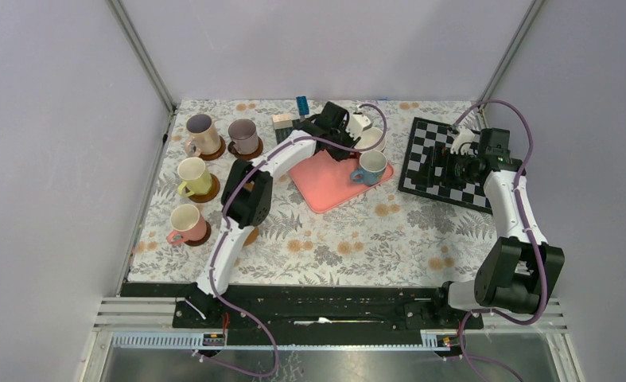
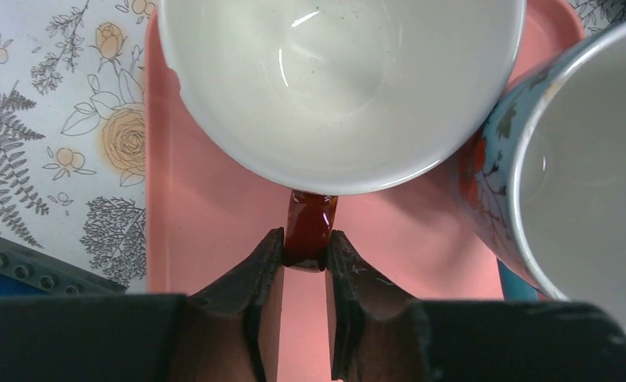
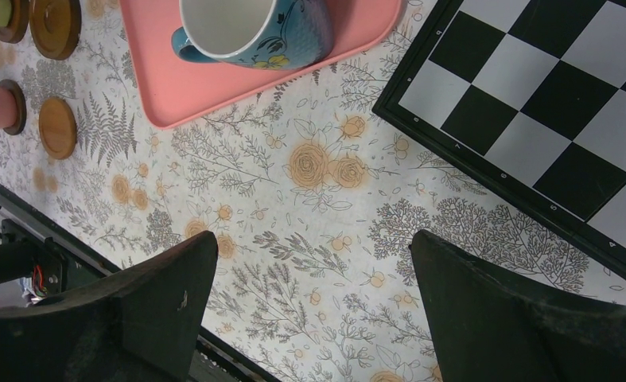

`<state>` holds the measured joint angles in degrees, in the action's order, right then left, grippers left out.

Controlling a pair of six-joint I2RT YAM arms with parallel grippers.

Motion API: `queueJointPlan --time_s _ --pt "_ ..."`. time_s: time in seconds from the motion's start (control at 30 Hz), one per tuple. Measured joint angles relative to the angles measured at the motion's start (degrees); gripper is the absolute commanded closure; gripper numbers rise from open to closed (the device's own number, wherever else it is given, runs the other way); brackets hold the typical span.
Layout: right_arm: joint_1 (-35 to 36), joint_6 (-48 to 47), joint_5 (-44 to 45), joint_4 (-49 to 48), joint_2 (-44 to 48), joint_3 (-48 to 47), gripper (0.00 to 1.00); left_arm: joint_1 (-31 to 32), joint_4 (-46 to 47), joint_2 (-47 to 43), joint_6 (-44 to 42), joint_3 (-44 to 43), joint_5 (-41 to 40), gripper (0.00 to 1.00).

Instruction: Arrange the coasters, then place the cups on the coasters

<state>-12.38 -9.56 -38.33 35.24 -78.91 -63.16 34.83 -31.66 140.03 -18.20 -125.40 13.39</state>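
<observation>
The left claw (image 2: 307, 247) is clamped on the dark reddish handle (image 2: 309, 223) of the wide white cup (image 2: 333, 87), which stands on the pink tray (image 2: 214, 231) just beside the light blue cup (image 2: 580, 159). The right claw (image 3: 313, 270) hangs with its fingers wide apart over the bench (image 3: 309, 191) to the right of the tray, by the chessboard (image 3: 548, 103). Left of the tray, four other cups (image 1: 192, 177) sit on coasters (image 1: 211, 189).

Blue cup (image 2: 580, 159) stands just beside white cup (image 2: 333, 79) — tray (image 2: 206, 231) bare opposite.
</observation>
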Motion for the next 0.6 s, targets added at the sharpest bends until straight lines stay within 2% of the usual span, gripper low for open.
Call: queueJointPlan --time_s 0.13,0.6 --pt "0.00 -0.02 -0.28 0.02 0.00 0.07 0.02 0.00 2.64 -2.23 0.02 4.50 0.31 1.00" --pt "0.00 -0.02 -0.52 0.00 0.04 0.24 0.02 -1.16 3.61 -17.29 -0.28 25.11 -1.20 1.00"
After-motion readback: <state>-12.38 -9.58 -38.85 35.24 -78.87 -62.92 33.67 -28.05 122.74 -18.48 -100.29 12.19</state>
